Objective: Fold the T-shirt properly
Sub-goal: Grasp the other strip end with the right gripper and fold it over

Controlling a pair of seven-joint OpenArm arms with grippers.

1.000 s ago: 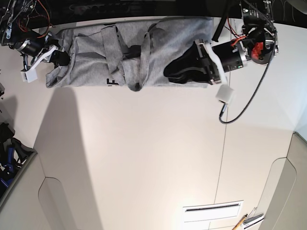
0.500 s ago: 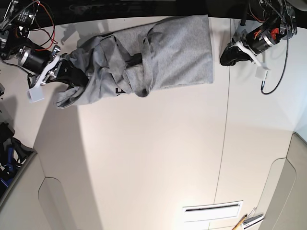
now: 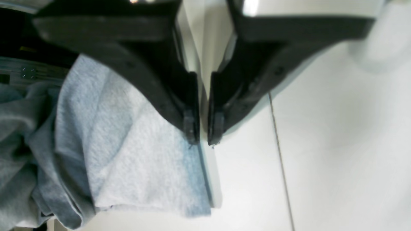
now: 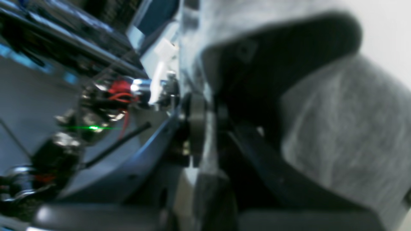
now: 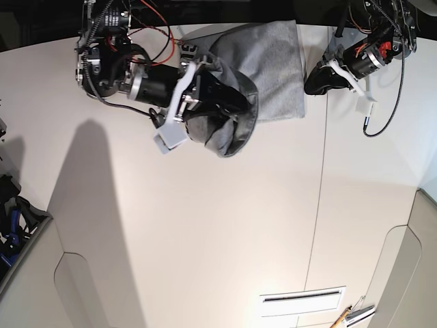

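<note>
At the far edge of the pale bench [image 5: 205,232], the grey T-shirt [image 5: 273,61] lies partly flat and partly gathered: one flat panel reaches toward the left arm's side, while the rest is bunched into a rounded hanging fold under the right arm. The right tool [image 5: 222,102] sits in the middle of that bunch, its dark fingers pinched together on a layer of the cloth; in the right wrist view the grey fabric [image 4: 346,128] drapes over and around one black finger [image 4: 269,73], and a thin edge of cloth is caught between the two pads. That view is blurred, so finer detail of the grip cannot be made out. The left tool [image 5: 321,80] hangs just beside the flat panel's outer edge, over bare bench, apart from the cloth. In the left wrist view its two black fingertips [image 3: 190,123] stand almost together with only a narrow slit between them and nothing in it; the shirt's light grey edge [image 3: 144,160] lies below and to one side, ending in a straight hem line. A thin seam [image 5: 317,219] runs along the bench surface near the left arm.
</note>
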